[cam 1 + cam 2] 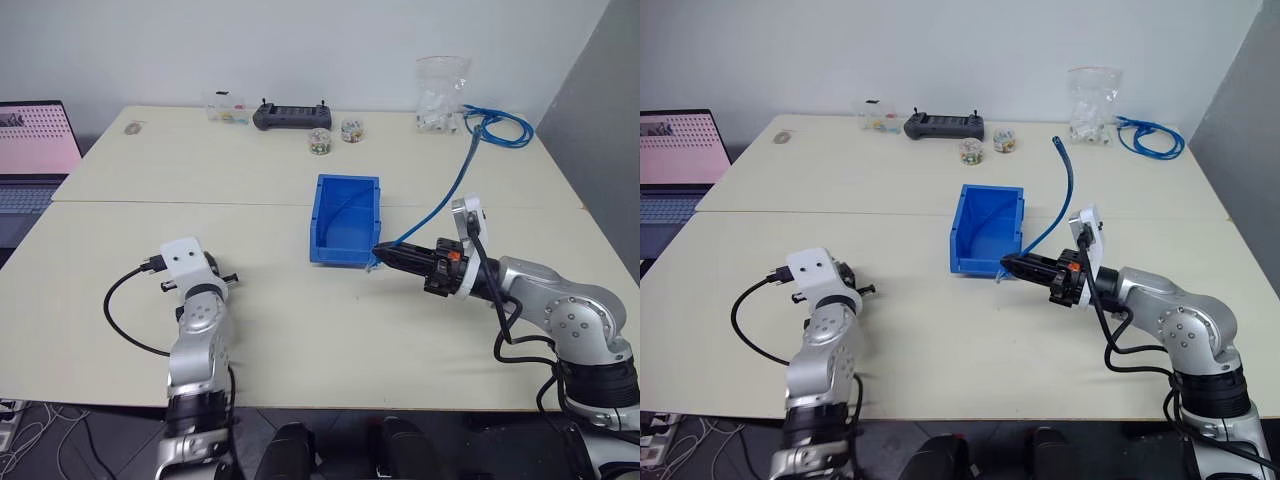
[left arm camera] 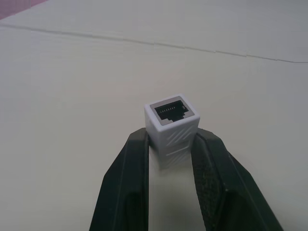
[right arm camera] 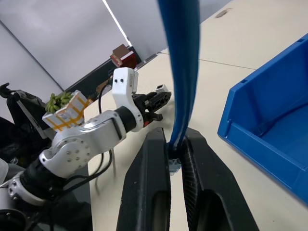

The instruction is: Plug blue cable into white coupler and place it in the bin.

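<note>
The white coupler (image 2: 171,120) is a small white block with a dark socket facing outward, and my left gripper (image 2: 172,140) is shut on its sides just above the table at the near left (image 1: 228,279). My right gripper (image 1: 381,254) is shut on the end of the blue cable (image 1: 450,195) and points left, close by the near right corner of the blue bin (image 1: 340,252). In the right wrist view the cable (image 3: 180,57) rises from between the black fingers (image 3: 154,183); its clear plug shows between their tips. The bin stands open-topped at the table's middle, with a strand of blue cable inside.
A laptop (image 1: 30,150) sits at the far left. Along the back edge are a black controller (image 1: 292,116), small jars (image 1: 320,140), a clear bag of white parts (image 1: 440,95) and a coil of blue cable (image 1: 497,128). A seam (image 1: 200,203) crosses the table.
</note>
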You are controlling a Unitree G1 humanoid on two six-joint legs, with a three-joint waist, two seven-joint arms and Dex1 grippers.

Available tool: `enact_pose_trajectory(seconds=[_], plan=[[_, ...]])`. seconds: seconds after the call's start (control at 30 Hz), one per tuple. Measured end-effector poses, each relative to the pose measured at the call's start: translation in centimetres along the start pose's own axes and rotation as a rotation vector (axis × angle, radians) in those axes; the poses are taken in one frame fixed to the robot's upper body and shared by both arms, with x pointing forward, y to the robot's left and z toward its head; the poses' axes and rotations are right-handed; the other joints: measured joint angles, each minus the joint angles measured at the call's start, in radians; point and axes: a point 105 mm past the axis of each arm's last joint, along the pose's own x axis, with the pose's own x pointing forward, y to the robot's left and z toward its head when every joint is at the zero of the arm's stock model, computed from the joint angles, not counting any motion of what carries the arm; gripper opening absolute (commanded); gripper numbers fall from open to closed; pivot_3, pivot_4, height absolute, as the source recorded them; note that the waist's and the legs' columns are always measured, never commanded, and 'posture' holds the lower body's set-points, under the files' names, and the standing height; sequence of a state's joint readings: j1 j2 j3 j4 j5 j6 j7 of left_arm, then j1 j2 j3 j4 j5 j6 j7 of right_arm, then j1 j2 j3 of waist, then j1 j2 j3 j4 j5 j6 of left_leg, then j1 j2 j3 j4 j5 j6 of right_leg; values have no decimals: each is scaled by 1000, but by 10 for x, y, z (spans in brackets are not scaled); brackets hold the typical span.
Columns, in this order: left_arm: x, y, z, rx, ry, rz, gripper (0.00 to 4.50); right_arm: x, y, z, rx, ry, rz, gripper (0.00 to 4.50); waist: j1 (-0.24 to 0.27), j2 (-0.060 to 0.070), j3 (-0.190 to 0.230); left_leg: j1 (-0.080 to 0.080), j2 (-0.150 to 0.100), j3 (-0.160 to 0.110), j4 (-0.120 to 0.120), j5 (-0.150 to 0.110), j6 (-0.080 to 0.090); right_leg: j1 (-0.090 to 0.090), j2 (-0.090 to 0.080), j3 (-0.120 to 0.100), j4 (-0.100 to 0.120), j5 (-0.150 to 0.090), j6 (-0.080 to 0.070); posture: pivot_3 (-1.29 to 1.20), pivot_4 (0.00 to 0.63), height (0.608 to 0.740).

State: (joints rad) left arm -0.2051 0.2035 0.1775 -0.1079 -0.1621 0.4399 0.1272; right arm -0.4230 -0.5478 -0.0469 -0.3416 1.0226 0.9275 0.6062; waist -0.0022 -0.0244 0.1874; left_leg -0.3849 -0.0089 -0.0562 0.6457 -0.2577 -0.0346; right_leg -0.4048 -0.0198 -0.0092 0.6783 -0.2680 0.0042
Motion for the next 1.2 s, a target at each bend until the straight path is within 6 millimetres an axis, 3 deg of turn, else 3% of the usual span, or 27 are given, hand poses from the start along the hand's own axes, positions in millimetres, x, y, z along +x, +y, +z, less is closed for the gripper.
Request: enact_pose_trajectory(seconds=[0.07,0.27,0.37,0.5,0.73,0.9,1.2], plan=[[-9,-21,-5,77,31,-210,910,-4,0,-4,2,4,-18,54,0,0,0,0,0,0,0,0,0,0,0,0,0,0,0,0,150,740],[-50,-109,-3,195,109,-897,910,-7,9,-14,-73,56,-41,54,0,0,0,0,0,0,0,0,0,0,1,-1,0,0,0,0,150,740],[-63,-126,5,257,120,-1098,910,-5,10,-19,-89,75,-50,54,-8,0,0,0,1,1,0,0,0,0,1,0,0,0,0,0,150,740],[-77,-131,5,394,148,-1310,910,-5,9,-22,-122,87,-69,54,-18,0,0,1,1,1,-1,0,0,0,2,0,0,0,0,0,150,740],[-97,-125,-20,614,228,-1573,909,-2,6,-32,-219,128,-90,53,-23,0,0,0,1,-1,0,0,0,0,1,0,0,0,0,0,150,740],[-96,-130,-21,712,177,-1651,909,5,14,-42,-313,162,-16,53,-23,0,0,1,1,-1,0,0,0,0,1,0,0,0,0,0,150,740],[-97,-131,-22,739,151,-1703,909,18,23,-60,-379,203,131,53,-24,0,0,1,1,-2,0,0,0,0,1,0,0,0,0,0,150,740]])
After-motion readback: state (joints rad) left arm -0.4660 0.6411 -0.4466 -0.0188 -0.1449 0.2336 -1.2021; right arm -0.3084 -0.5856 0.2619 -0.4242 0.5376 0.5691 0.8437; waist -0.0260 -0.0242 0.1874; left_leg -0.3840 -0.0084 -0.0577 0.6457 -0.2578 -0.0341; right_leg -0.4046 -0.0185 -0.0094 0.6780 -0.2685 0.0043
